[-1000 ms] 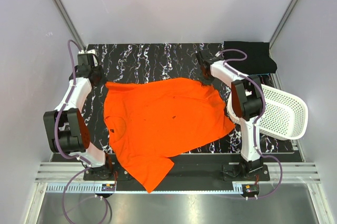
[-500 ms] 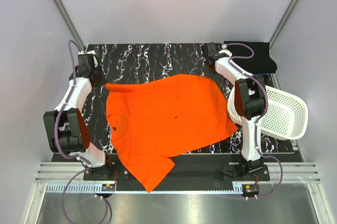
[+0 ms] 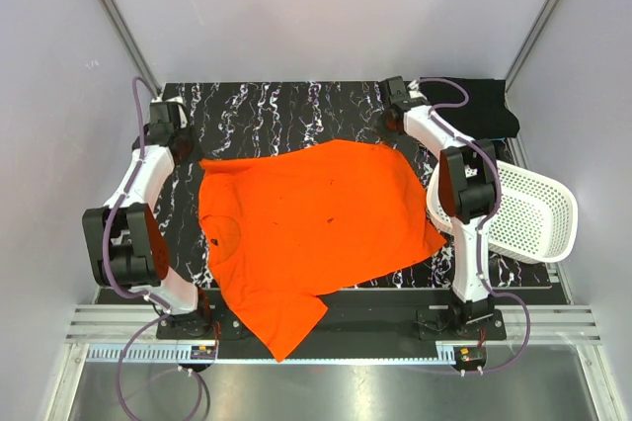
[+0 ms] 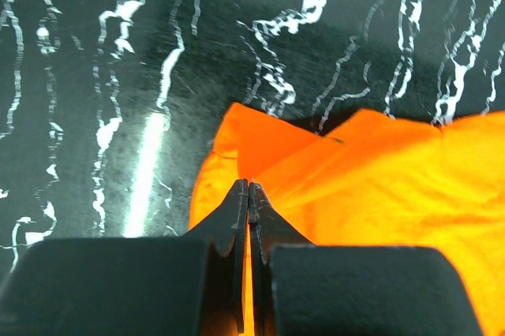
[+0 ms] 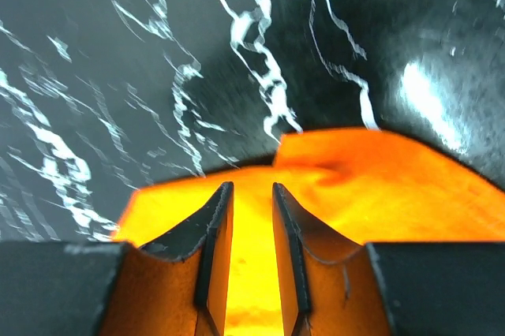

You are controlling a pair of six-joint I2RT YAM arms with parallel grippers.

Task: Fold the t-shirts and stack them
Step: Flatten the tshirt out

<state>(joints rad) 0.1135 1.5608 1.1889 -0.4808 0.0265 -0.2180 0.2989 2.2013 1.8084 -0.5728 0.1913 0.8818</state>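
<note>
The orange t-shirt (image 3: 306, 223) lies spread flat on the black marbled table, with a sleeve hanging over the near edge. My left gripper (image 3: 186, 149) is at the shirt's far left corner. In the left wrist view its jaws (image 4: 248, 184) are shut on the orange fabric (image 4: 379, 186). My right gripper (image 3: 390, 127) is at the shirt's far right corner. In the right wrist view its jaws (image 5: 252, 188) stand slightly apart over the orange fabric (image 5: 355, 170), gripping nothing. The black t-shirt (image 3: 472, 107) lies folded at the back right corner.
A white perforated basket (image 3: 538, 211) lies tipped at the table's right edge, beside the right arm. Grey walls enclose the table on the left, back and right. Bare marbled table (image 3: 276, 115) shows behind the orange shirt.
The right gripper has moved back, and the orange shirt's right side now lies flatter. The left gripper has barely moved.
</note>
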